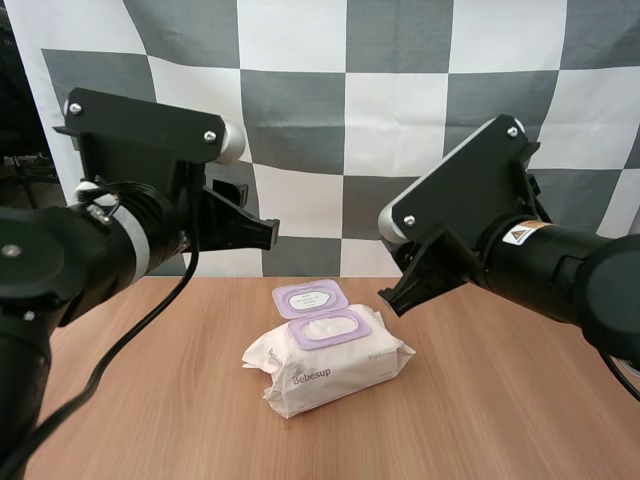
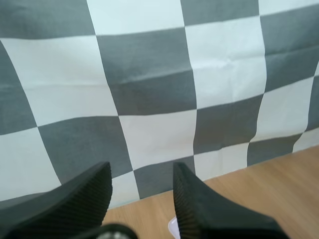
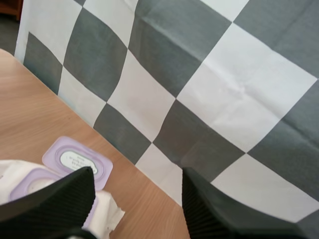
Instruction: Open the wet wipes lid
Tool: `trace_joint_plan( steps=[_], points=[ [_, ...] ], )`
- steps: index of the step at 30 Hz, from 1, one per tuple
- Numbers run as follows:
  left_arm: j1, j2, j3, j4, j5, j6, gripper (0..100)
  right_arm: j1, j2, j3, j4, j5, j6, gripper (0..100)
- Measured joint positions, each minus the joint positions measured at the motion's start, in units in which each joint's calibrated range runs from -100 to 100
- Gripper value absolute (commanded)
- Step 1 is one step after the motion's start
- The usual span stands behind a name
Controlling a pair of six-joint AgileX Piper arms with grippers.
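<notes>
Pack [image 1: 325,362]: laid on the table [image 1: 500,420] near its middle, with the printed face turned toward the arms' bases. It is touched by neither gripper.
Lid [image 1: 311,298]: found open, folded back flat behind the pack. The inner face is turned up and a white oval label is shown on it.
Frame [image 1: 331,328]: a purple rim set in the top of the pack. White wipe material is seen in its oval opening.
Left gripper [image 2: 141,172]: held above the table to the left of the pack in the high view, well apart from it. The ribbed fingers [image 2: 84,199] are partly open and nothing is held between them.
Right gripper [image 3: 138,174]: held above the table to the right of the lid in the high view, near it but apart. The fingers are spread wide and nothing is gripped. In the right wrist view the lid and the pack's end are seen just beside one finger.
</notes>
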Motion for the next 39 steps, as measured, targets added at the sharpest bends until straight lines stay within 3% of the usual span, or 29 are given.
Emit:
trace_joint_plan(
  steps=[4,12,18,25,30,31,32,33,39],
  points=[
    [0.00,-8.94,4.03,-1.04,0.22,-0.85,65,-0.33,-4.22,0.00,-6.91,10.07,3.80,86],
    [0.00,-22.64,13.58,-1.18,-0.86,7.12,65,-0.33,-4.56,0.00,-6.87,13.59,4.30,86],
    [0.00,-23.08,17.95,0.38,-3.51,7.07,65,-0.33,-4.56,0.00,-6.87,15.69,4.30,84],
    [0.00,-23.08,20.74,1.10,-5.31,6.95,65,-0.33,-4.56,0.00,-6.87,16.08,4.30,66],
    [0.00,-23.08,24.14,1.56,-6.38,7.05,65,-0.33,-4.56,0.45,-6.36,15.66,4.30,66],
    [0.00,-23.08,26.65,2.40,-8.19,8.19,65,-0.42,-4.56,1.11,-6.36,15.66,4.30,66],
    [0.00,-23.08,31.68,1.31,-18.71,8.82,65,-1.40,-4.56,7.82,-6.41,15.15,5.05,66],
    [0.00,-23.08,31.81,1.18,-24.23,5.28,65,-1.40,-4.56,8.14,-6.84,14.98,5.05,66],
    [0.00,-23.08,31.81,0.91,-30.49,3.27,65,-1.40,-4.56,8.15,-7.61,13.50,5.05,66]
  ],
)
